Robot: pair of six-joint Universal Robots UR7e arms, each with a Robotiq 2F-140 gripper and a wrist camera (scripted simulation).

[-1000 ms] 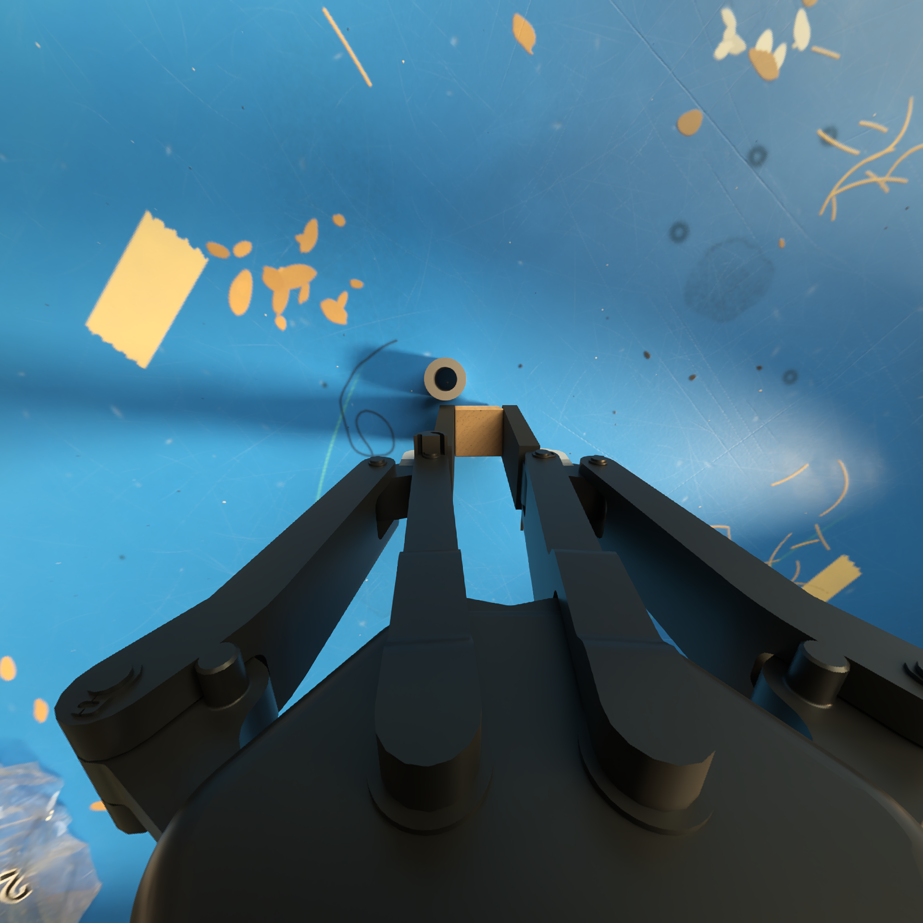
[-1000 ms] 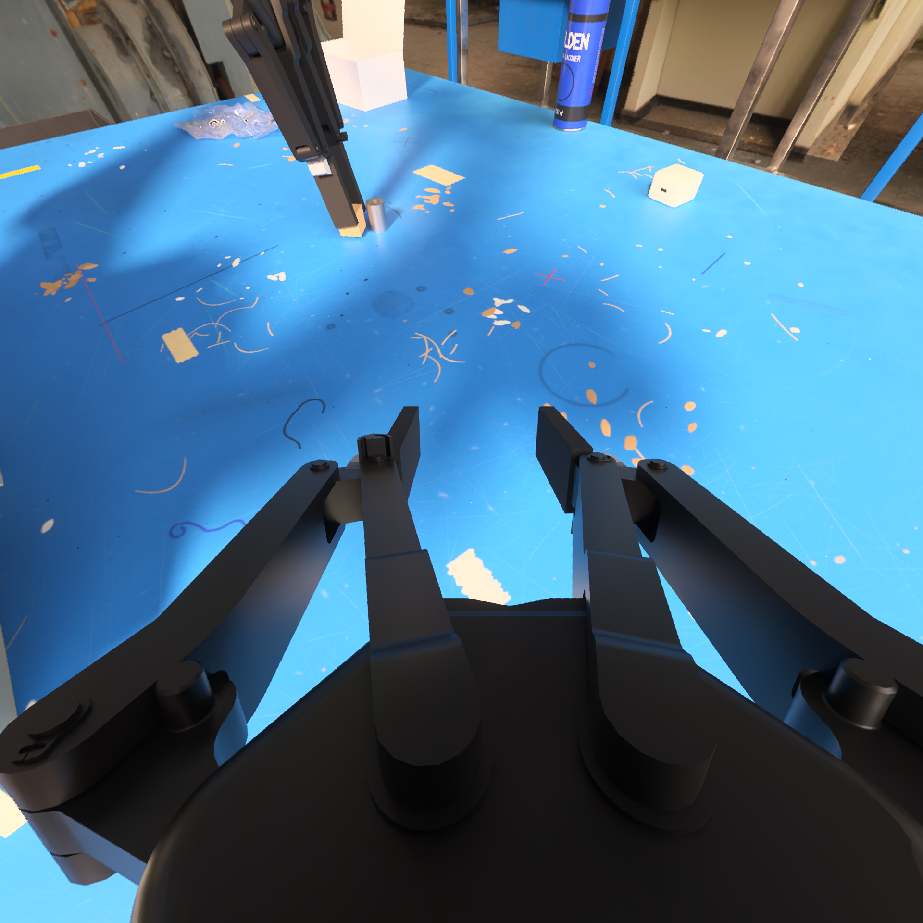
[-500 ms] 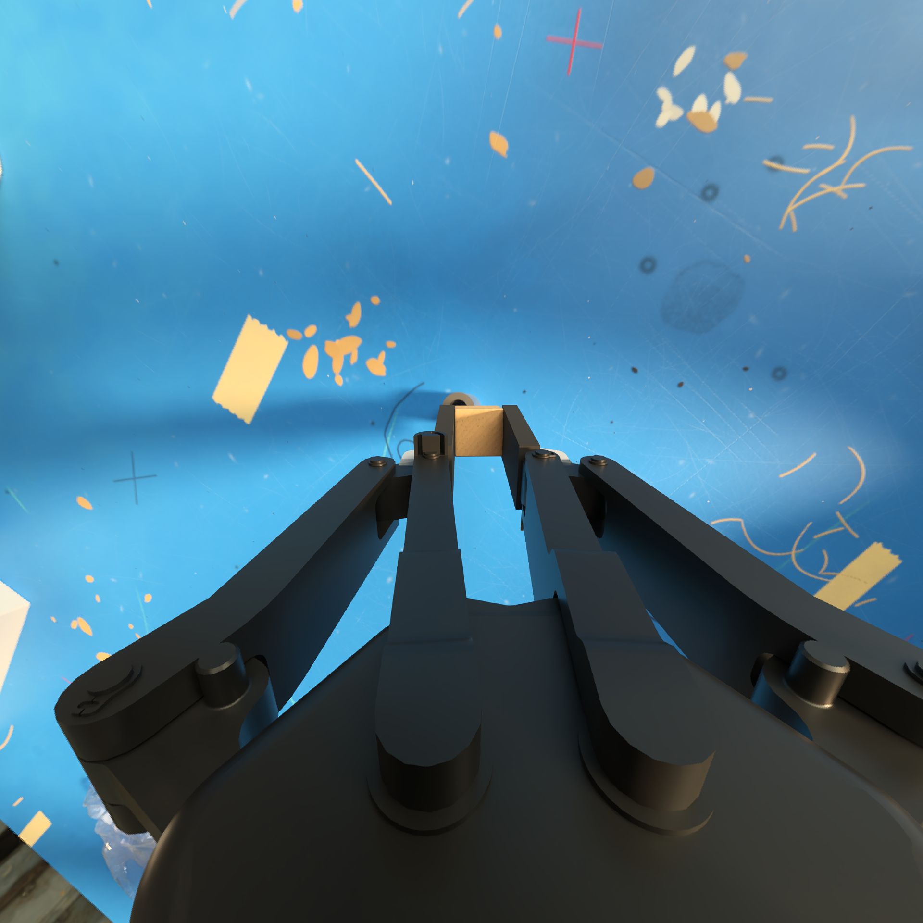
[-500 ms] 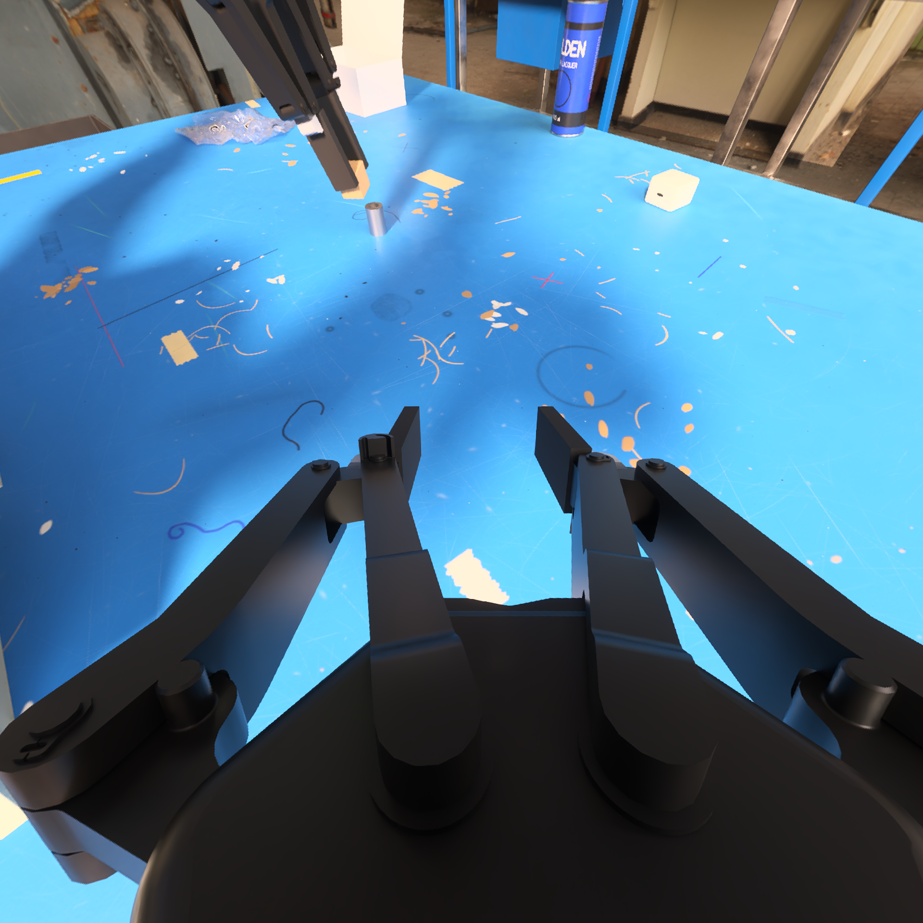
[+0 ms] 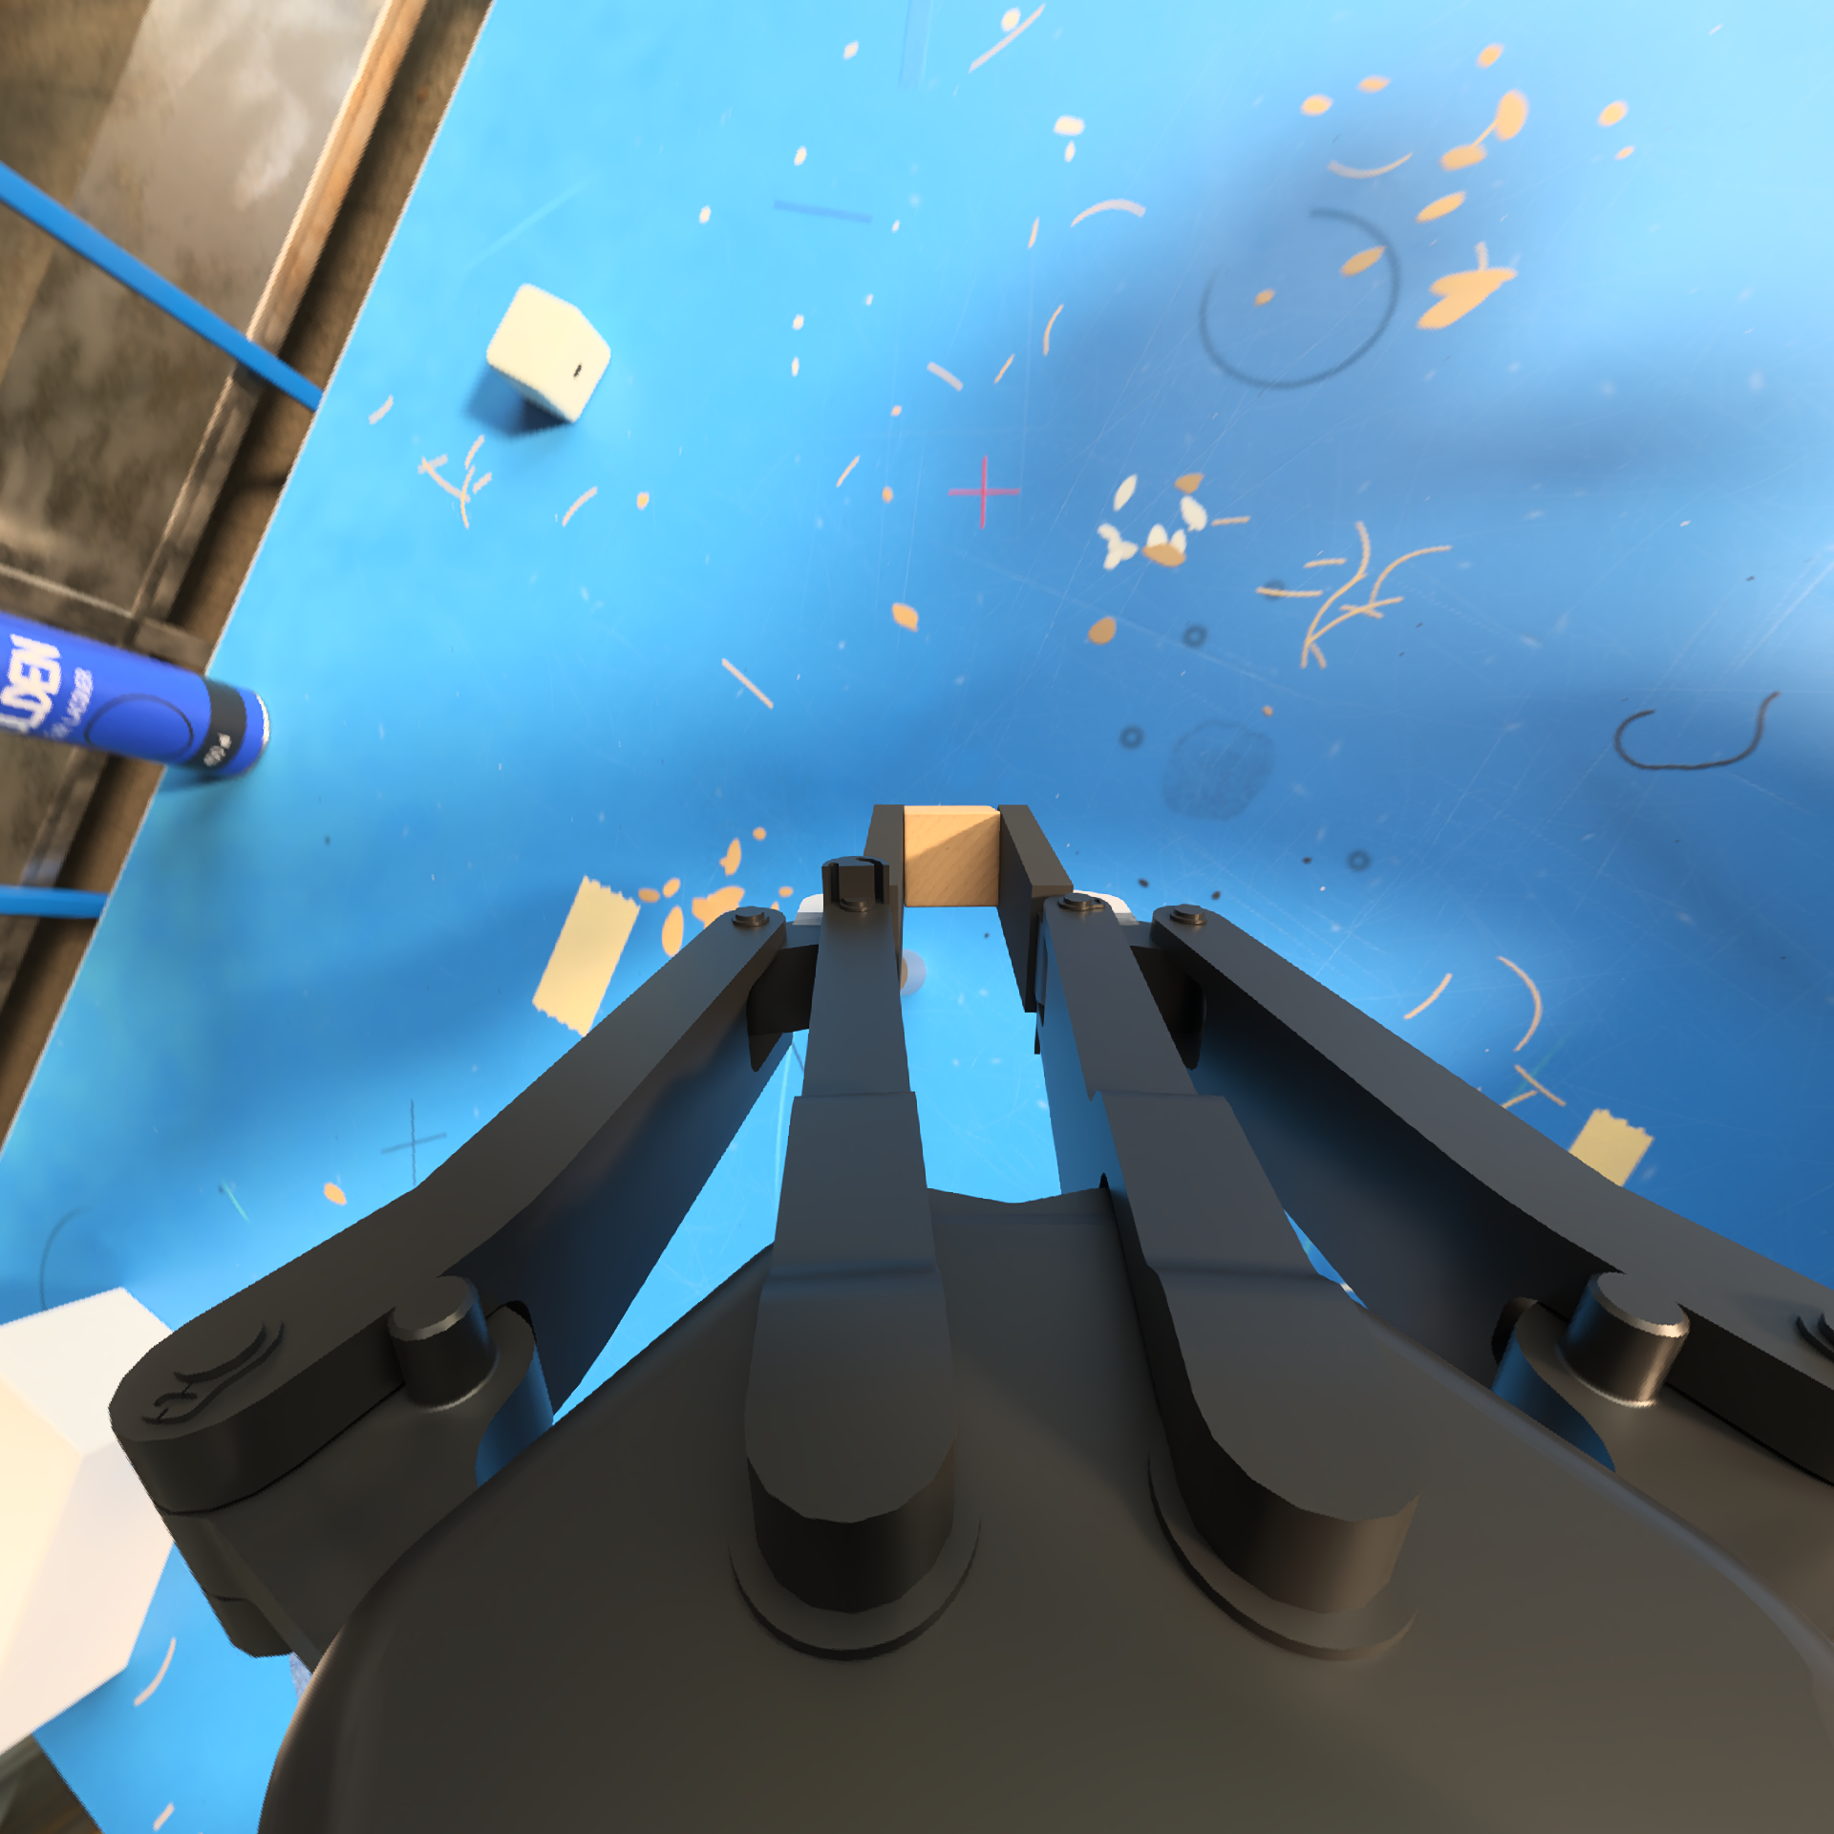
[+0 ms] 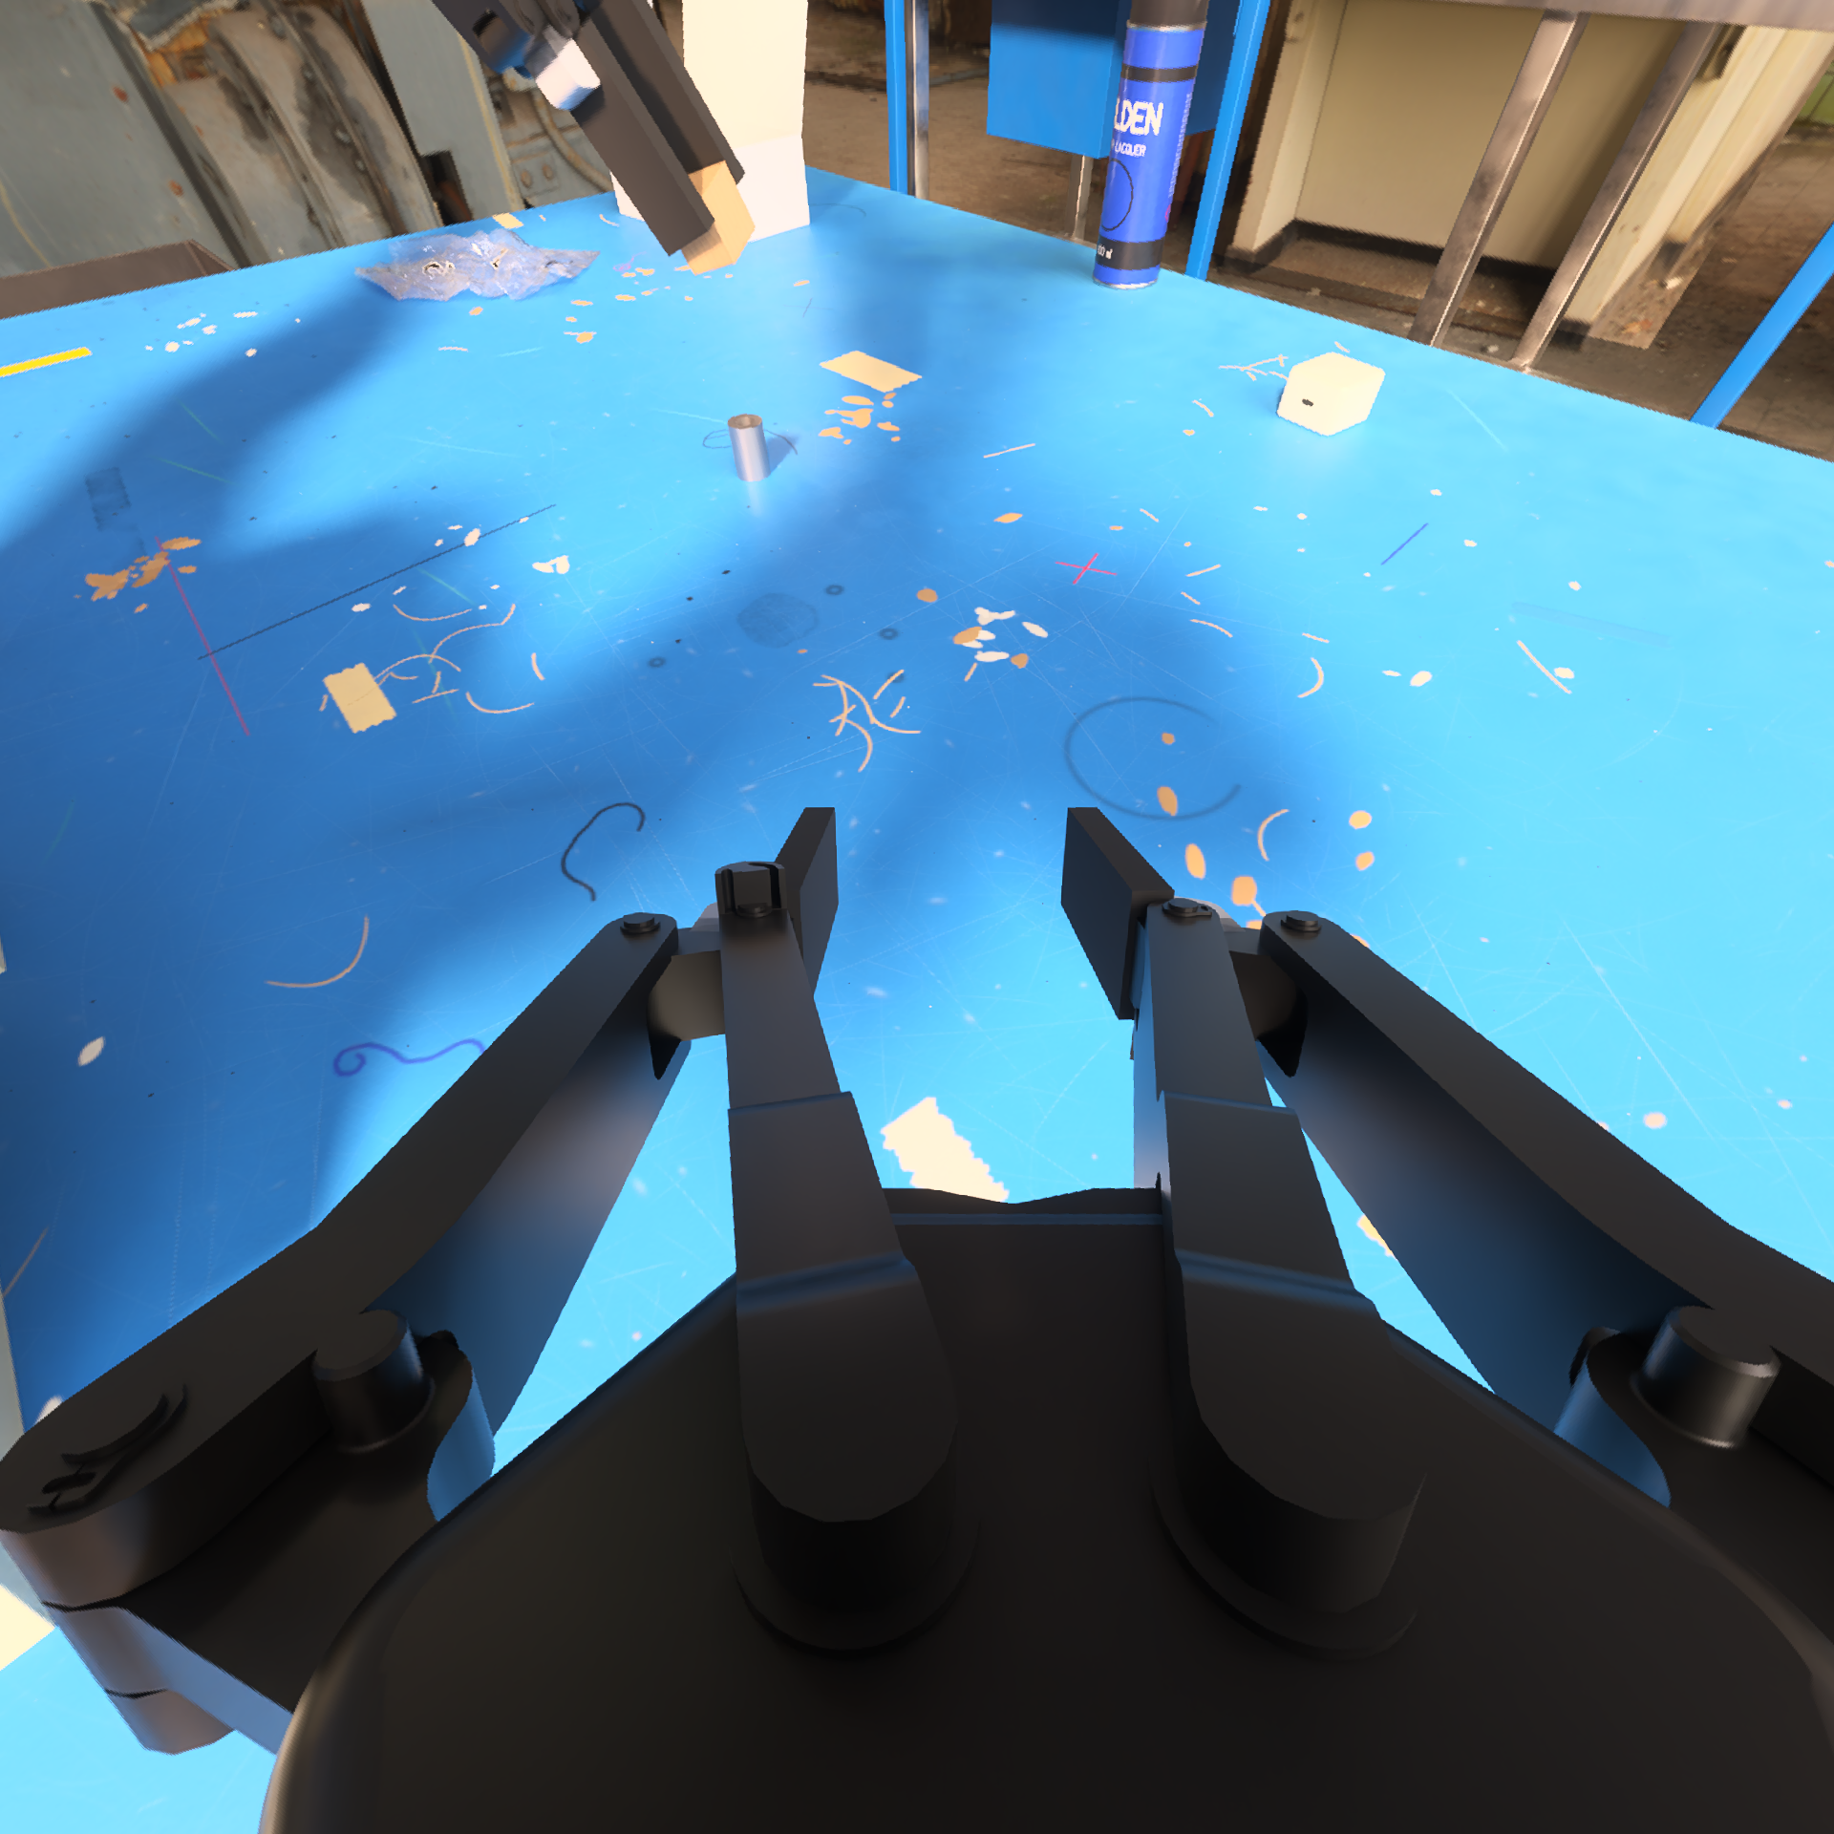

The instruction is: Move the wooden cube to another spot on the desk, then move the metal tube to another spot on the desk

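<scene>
Left wrist view, item one: your left gripper (image 5: 951, 855), black, two-fingered, narrowed onto the small pale wooden cube (image 5: 950, 855), one pad flat against each side face. You will find the cube raised clear of the scuffed blue counter (image 5: 1489, 893); the right wrist view confirms it, showing the left gripper (image 6: 717, 226) tilted, high above the far part of the counter (image 6: 1389, 943), with the cube (image 6: 721, 213) at its tip.

Item two: the short upright grey metal tube (image 6: 747, 448). It stands on the counter, well below and farther from the right wrist camera than the held cube, untouched. All places below are given from this tube.

Item three: your right gripper (image 6: 950, 863), black, fingers spread wide with nothing between them, well apart from the tube on the near side, above bare counter.

Item four: a small white block (image 6: 1328, 393), far right of the tube, near the counter's edge.

Item five: a blue spray can (image 6: 1134, 159), upright, beyond the tube to the right, at the back edge.

Item six: a crumpled clear plastic bag (image 6: 476, 266), beyond the tube to the left.

Item seven: a tan strip of tape (image 6: 869, 370), just beyond the tube to the right.
</scene>
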